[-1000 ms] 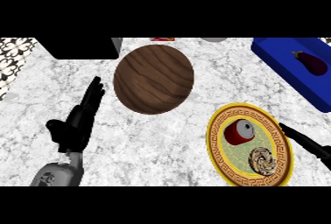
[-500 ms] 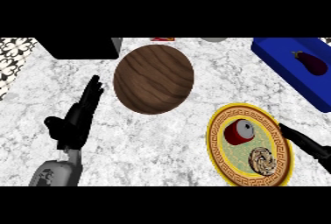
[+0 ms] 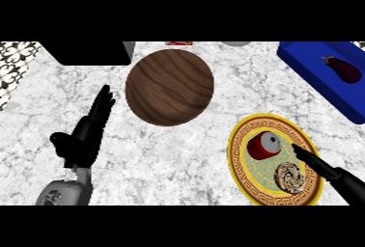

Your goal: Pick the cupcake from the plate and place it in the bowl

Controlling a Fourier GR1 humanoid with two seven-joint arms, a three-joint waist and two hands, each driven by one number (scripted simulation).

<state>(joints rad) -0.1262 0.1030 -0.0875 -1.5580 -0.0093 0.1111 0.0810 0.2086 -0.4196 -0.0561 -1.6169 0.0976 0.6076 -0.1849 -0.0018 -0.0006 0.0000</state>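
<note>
On the white-and-grey marbled counter (image 3: 178, 159), a round yellow plate with a dark patterned rim and a pale green centre (image 3: 246, 171) lies at about four o'clock in the head view. On it sits a small red drink can lying on its side with a grey top (image 3: 265, 145), in the plate's upper half; the round brown swirled cupcake (image 3: 290, 176) lies just beside it at five o'clock, nearer the plate's lower rim. The large round brown wooden bowl (image 3: 170, 87) lies at about eleven o'clock from the plate, apart from it. The black right hand (image 3: 317, 166) comes in from the lower right, straight fingers reaching over the plate's right side, tips just beside the cupcake at its twelve o'clock and holding nothing. The black left hand (image 3: 87, 135) rests open at the view's left, at nine o'clock from the bowl, fingers straight and pointing up, empty. A blue rectangular tray (image 3: 314, 67) at two o'clock carries a dark purple aubergine (image 3: 342, 69). A black box (image 3: 89, 52) is at eleven o'clock.
</note>
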